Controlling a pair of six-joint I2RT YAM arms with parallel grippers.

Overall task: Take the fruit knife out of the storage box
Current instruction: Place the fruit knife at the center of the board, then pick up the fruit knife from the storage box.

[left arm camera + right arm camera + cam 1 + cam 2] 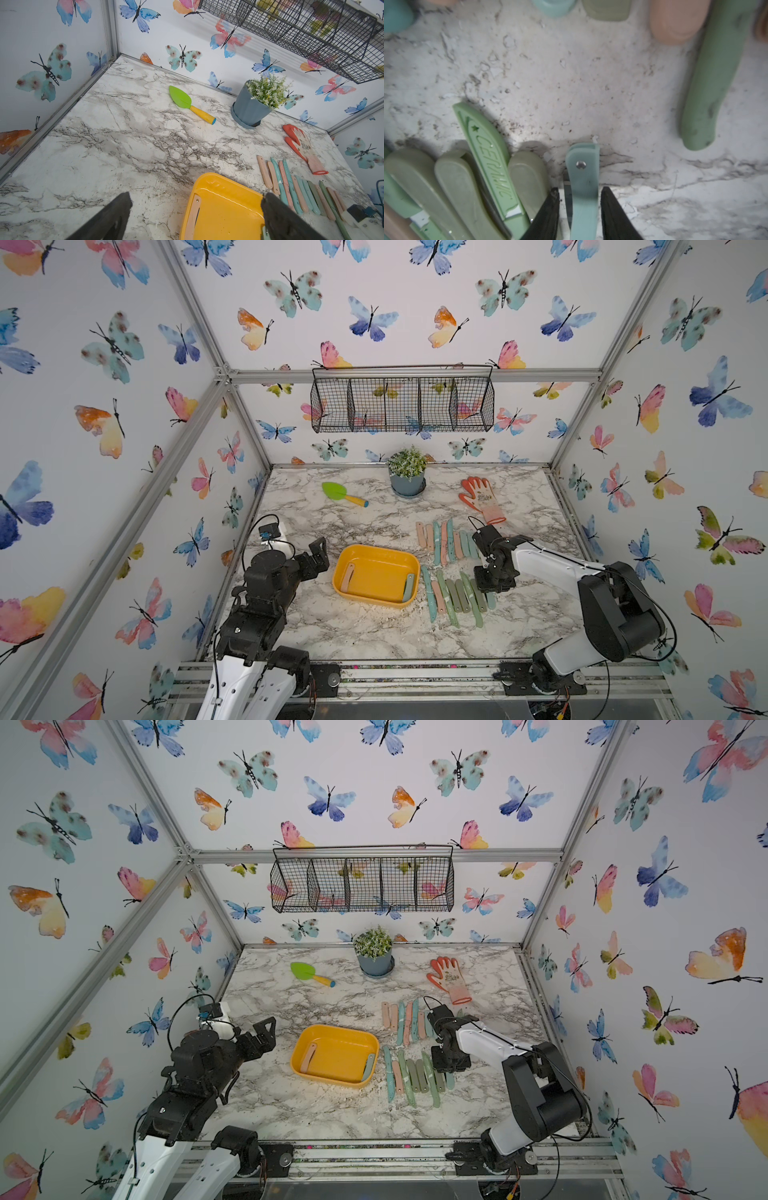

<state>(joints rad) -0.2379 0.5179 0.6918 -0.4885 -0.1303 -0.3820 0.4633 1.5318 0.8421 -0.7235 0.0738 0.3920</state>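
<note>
Judging by the layout, the step in hand is leaving one knife in the near row and then going to the box for the next. The white-and-grey marble-patterned desk (365,635) looks flat and smooth, with small pale crumbs on it. On it stands the shallow yellow-orange plastic storage box (376,549), rectangular with rounded corners and a glossy floor. Just beside the box, two rows of folded pastel fruit knives (446,541) lie side by side.

The right end effector (580,191) is low over the near row. Its black fingers are a little spread on both sides of a light teal folded fruit knife (582,166) lying on the desk. Narrow gaps show on each side, so it seems not to pinch. The left end effector (195,199) hangs near the box, fingers wide apart and holding nothing.

In the box lie a pale pink folded knife (348,577) along the left wall and a grey-blue one (409,588) against the right wall.

I think the right arm should rise straight up before it goes sideways, so that the fingers do not push the neighbours. The handles are thin smooth plastic with rounded ends and a metal rivet. They probably slide easily, so a grip across the narrow width, near the middle, looks safest.
</note>
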